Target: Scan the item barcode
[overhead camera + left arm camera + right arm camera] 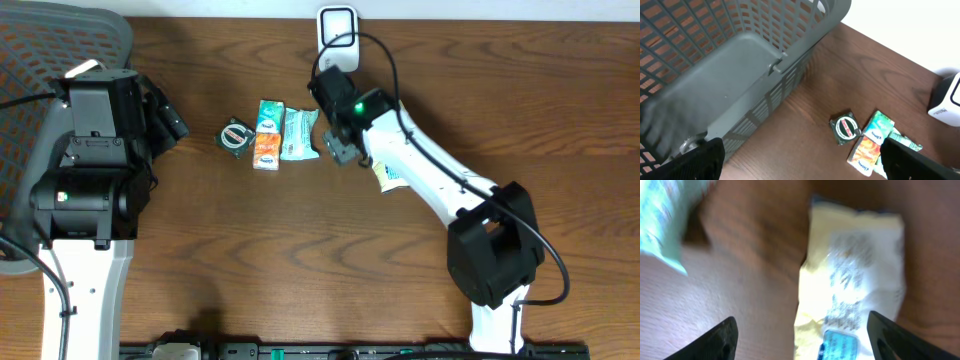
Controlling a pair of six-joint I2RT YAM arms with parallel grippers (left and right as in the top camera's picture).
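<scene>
A pale yellow and white packet [850, 275] with a blue label lies on the wood table, blurred in the right wrist view. My right gripper [807, 340] is open wide just above it, one finger [722, 337] on bare wood and the other past the packet's right edge. From overhead, that packet [390, 178] pokes out from under the right arm, and the right gripper [340, 150] sits near the mint packet. The white scanner [337, 25] stands at the table's far edge. My left gripper [805, 167] is open and empty beside the basket.
A grey mesh basket [40, 60] fills the left side. A round-labelled green packet [235, 136], an orange and teal tissue pack [267, 135] and a mint green packet [298, 133] lie in a row mid-table. The right arm's own cable loops over it.
</scene>
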